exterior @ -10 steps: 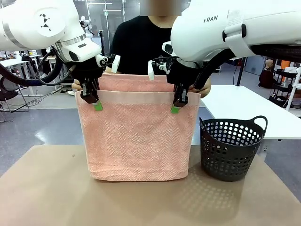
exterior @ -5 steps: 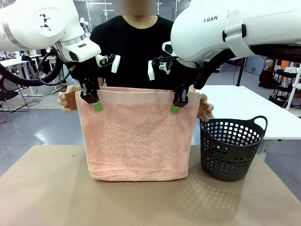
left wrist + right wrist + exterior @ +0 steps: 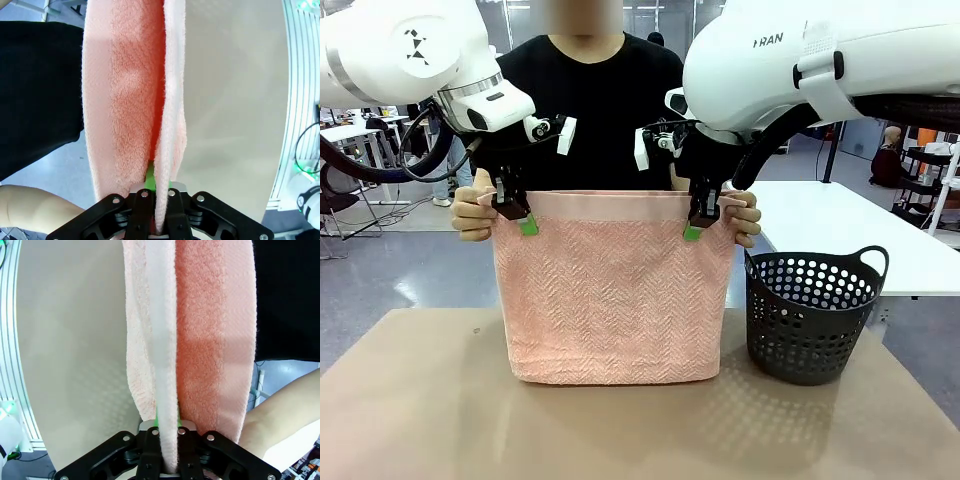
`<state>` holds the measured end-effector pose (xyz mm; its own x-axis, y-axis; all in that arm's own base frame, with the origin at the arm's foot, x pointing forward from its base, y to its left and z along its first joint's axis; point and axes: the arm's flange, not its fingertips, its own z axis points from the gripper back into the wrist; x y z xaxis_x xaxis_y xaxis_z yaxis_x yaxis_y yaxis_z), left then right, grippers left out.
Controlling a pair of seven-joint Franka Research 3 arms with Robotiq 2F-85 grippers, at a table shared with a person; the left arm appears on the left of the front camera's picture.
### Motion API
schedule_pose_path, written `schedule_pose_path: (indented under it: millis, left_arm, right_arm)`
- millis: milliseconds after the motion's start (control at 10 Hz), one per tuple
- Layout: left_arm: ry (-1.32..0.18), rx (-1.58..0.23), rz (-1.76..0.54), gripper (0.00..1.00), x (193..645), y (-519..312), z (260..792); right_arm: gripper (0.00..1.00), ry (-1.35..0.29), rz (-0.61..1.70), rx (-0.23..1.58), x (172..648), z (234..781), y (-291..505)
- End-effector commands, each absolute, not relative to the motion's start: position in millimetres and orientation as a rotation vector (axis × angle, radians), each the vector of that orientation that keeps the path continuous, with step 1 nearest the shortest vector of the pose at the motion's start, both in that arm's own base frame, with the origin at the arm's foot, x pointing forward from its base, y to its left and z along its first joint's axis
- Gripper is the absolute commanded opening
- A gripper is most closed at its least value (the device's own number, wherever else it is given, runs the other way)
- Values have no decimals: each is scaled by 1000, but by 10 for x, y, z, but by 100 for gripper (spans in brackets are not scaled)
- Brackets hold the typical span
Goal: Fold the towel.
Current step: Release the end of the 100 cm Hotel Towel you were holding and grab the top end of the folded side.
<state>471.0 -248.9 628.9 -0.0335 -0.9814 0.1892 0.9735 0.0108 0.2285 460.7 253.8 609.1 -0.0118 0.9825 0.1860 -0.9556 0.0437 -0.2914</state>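
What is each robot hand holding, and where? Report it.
Left hand and right hand each pinch the salmon-pink terry towel by its top edge, near the corners.

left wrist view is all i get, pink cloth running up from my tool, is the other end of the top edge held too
observer: yes, the right tool is shut on the towel at its top edge, about level with the left tool
operator: where are the person's hands
observer: one hand grips the top edge just outside the left tool, the other hand just outside the right tool
operator: anything beside the towel
observer: a dark perforated basket stands on the table at the robot's right of it
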Motion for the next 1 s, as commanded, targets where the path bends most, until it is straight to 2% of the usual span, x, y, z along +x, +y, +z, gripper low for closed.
schedule_pose_path:
  millis: [0,200,300,400,500,600,700,800,900]
  left_arm:
    - [-331,39,-1572,0,4714,-2474,6291]
    - [-334,30,-1569,3,4710,-2489,6289]
    - [-359,28,-1584,34,4692,-2473,6318]
    - [-376,35,-1575,38,4686,-2461,6351]
    - [-386,40,-1576,69,4678,-2467,6392]
    - [-388,62,-1573,74,4665,-2479,6439]
    - [-396,101,-1585,100,4646,-2497,6516]
    - [-413,122,-1590,100,4618,-2517,6617]
    - [-444,142,-1582,100,4572,-2526,6736]
  right_arm:
    - [0,-380,1539,-90,4604,6089,2523]
    - [2,-387,1533,-82,4604,6095,2529]
    - [31,-403,1533,-84,4594,6105,2521]
    - [33,-408,1524,-96,4590,6116,2516]
    - [62,-416,1519,-99,4580,6139,2514]
    - [63,-427,1515,-104,4574,6169,2508]
    - [92,-433,1514,-114,4570,6210,2496]
    - [93,-443,1513,-125,4561,6277,2479]
    - [100,-477,1513,-144,4516,6396,2460]
